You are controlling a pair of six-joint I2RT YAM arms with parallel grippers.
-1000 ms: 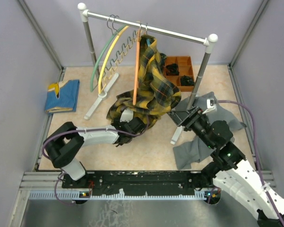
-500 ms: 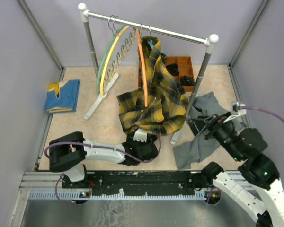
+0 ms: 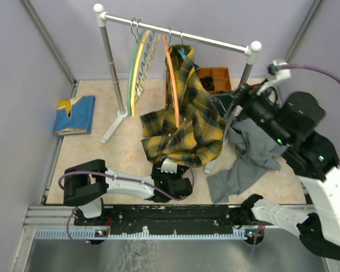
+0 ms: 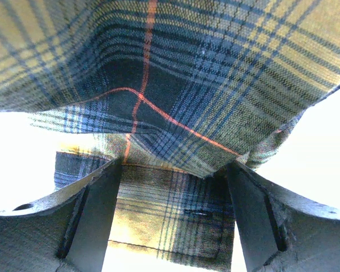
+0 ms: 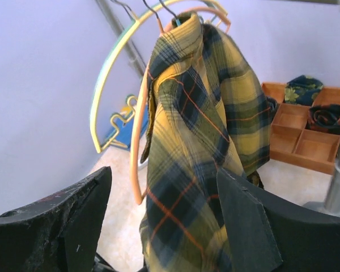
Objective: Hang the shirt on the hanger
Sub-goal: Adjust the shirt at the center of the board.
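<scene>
Though on rack (image 3: pixel 215 42), shirt (image 3: pixel 188 107) btm low.

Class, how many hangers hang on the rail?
4: green hanger and yellow hanger bunched left; orange hanger beside the shirt; teal hanger under its collar, mostly hidden.

Lavender walls (image 3: pixel 22 68), beige floor (image 3: pixel 93 153), metal garment rail (image 3: pixel 215 41).

The shirt (image 4: pixel 175 96) hangs over the spread left claw (image 4: pixel 174 165).
</scene>
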